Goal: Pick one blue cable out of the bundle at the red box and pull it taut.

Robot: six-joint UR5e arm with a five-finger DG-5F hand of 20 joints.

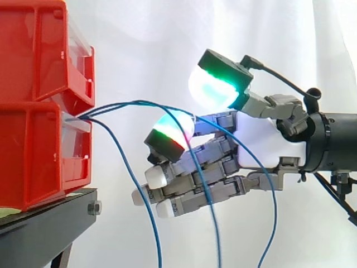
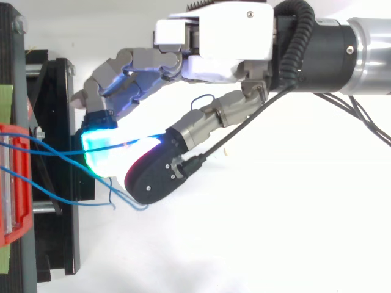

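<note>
Side view: robot hand (image 1: 266, 142) open beside red bins (image 1: 39, 111), blue cables (image 1: 139, 102) loose across it, none gripped.

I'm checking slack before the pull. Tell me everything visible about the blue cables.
The blue cables are thin, smooth strands, three in the side view, leaving the red bins together at the gap between upper and lower bin. They fan out and hang slack: one drops steeply near the bins, two arc across in front of the hand. The hand grips none of them.
</note>
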